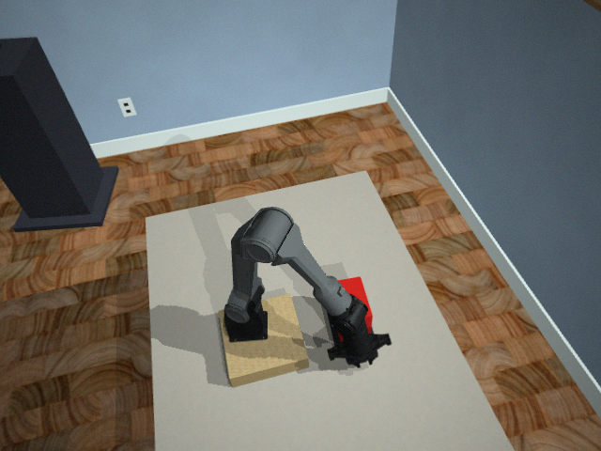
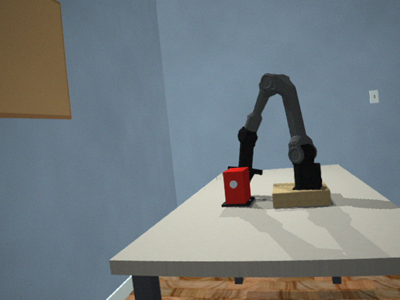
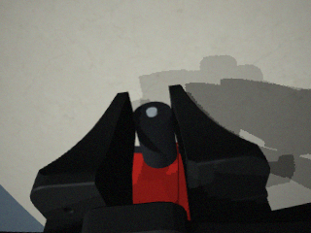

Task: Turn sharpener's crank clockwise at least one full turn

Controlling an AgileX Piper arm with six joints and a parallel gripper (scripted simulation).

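Observation:
The red box-shaped sharpener (image 1: 359, 291) (image 2: 237, 190) (image 3: 155, 184) stands on the grey table (image 1: 412, 388) (image 2: 238, 240) on a thin black base. Its side towards the exterior camera bears a grey round hole. The crank is on the far side, hidden in the top and exterior views by the body and my arm. In the wrist view the crank's dark round knob (image 3: 155, 131) sits between my two black fingers. My gripper (image 3: 151, 103) (image 1: 356, 356) is shut on this knob, low beside the sharpener.
My arm's base stands on a tan wooden block (image 1: 271, 354) (image 2: 299, 198) beside the sharpener. A dark pillar (image 1: 38, 146) stands on the floor off the table's far left. Walls lie behind and to the right.

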